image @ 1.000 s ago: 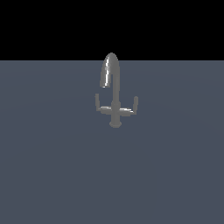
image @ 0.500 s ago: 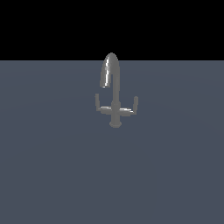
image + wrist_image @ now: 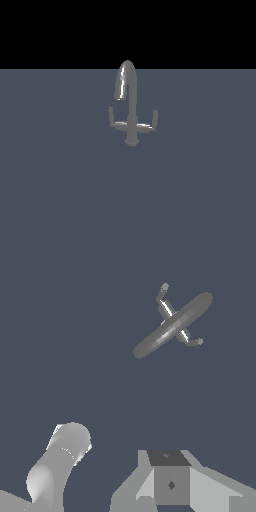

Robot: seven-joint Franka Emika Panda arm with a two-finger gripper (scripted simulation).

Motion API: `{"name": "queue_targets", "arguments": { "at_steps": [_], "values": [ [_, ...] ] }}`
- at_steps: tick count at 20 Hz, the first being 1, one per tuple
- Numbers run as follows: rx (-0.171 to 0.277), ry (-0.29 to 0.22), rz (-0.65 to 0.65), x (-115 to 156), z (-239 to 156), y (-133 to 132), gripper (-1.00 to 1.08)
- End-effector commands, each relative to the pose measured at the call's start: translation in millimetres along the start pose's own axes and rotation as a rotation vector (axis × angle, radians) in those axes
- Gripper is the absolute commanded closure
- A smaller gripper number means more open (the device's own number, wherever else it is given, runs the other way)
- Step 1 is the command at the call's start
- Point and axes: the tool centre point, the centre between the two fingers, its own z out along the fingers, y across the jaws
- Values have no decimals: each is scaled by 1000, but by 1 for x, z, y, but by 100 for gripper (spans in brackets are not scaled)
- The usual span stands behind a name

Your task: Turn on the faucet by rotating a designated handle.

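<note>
The faucet stands alone on the tabletop — its handle untouched, below the spout's mouth. The gripper hangs well away from the faucet; I cannot tell whether it is apart.

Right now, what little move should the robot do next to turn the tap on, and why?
Probably carry the end effector over toward the faucet and line up beside the handle. The wrist view shows the tap well away with only bare floor between, and the exterior view shows no arm near it, so nothing is touching that lever yet.
</note>
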Motion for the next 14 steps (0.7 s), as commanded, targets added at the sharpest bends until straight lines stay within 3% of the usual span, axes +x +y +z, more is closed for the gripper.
{"name": "queue_targets", "arguments": {
  "at_steps": [1,14],
  "values": [
    [-8,-28,-72,7,2,7,108],
    [-25,-177,-439,46,16,40,108]
  ]
}}
